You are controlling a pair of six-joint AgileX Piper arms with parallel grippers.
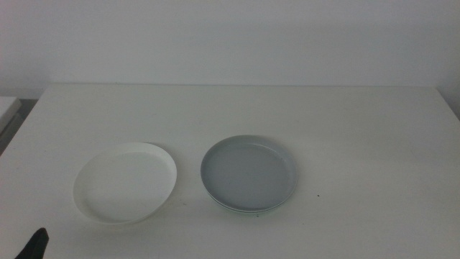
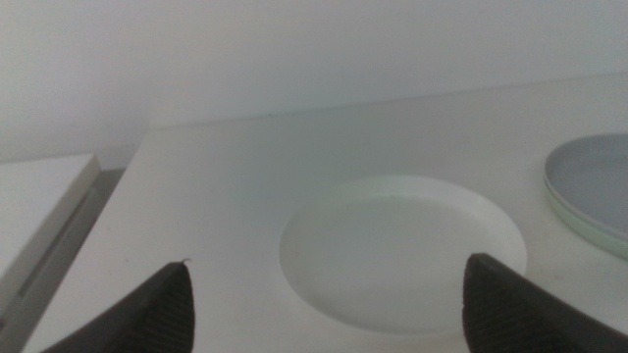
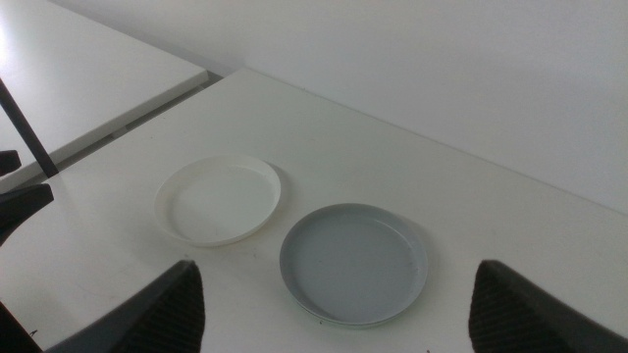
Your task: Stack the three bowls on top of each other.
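Observation:
The white bowl (image 1: pixel 126 181) lies on the table left of centre. The grey bowl (image 1: pixel 248 172) sits nested on the pale mint green bowl (image 1: pixel 231 208), of which only a thin rim shows below it. My left gripper (image 1: pixel 34 244) waits at the bottom left corner, near the white bowl. In the left wrist view it (image 2: pixel 328 261) is open, with the white bowl (image 2: pixel 402 250) ahead between the jaws and the grey-on-green stack (image 2: pixel 594 181) off to one side. My right gripper (image 3: pixel 336 265) is open and high above the table, out of the middle view, looking down on both.
The white table (image 1: pixel 359 122) ends at a pale wall behind. A lower white surface (image 1: pixel 7 108) adjoins the table's left side across a dark gap. A tiny dark speck (image 1: pixel 318 195) lies right of the stack.

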